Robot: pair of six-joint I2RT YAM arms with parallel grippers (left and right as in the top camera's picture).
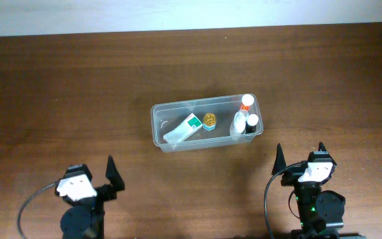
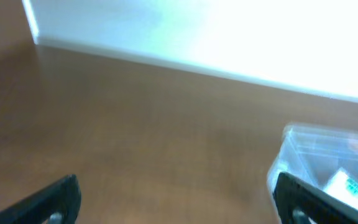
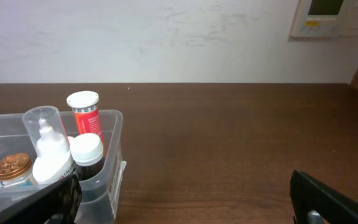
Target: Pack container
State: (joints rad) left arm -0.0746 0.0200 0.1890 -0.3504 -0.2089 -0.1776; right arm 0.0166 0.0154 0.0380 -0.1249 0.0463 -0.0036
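The clear plastic container (image 1: 161, 133) sits at the table's middle. Inside lie a white and green box (image 1: 183, 129), a small gold-lidded jar (image 1: 209, 120), and three upright bottles at the right end: an orange one with a white cap (image 1: 247, 101), a white one (image 1: 239, 123) and a dark one with a white cap (image 1: 251, 122). My left gripper (image 1: 105, 180) is open and empty near the front left. My right gripper (image 1: 300, 159) is open and empty near the front right. The right wrist view shows the container's right end (image 3: 107, 168) and bottles (image 3: 86, 112). The left wrist view shows its corner (image 2: 291, 149).
The brown wooden table (image 1: 58, 99) runs back to a white wall (image 1: 178, 13). A wall-mounted control panel (image 3: 331, 17) shows in the right wrist view. Black cables (image 1: 28, 206) loop by both arm bases.
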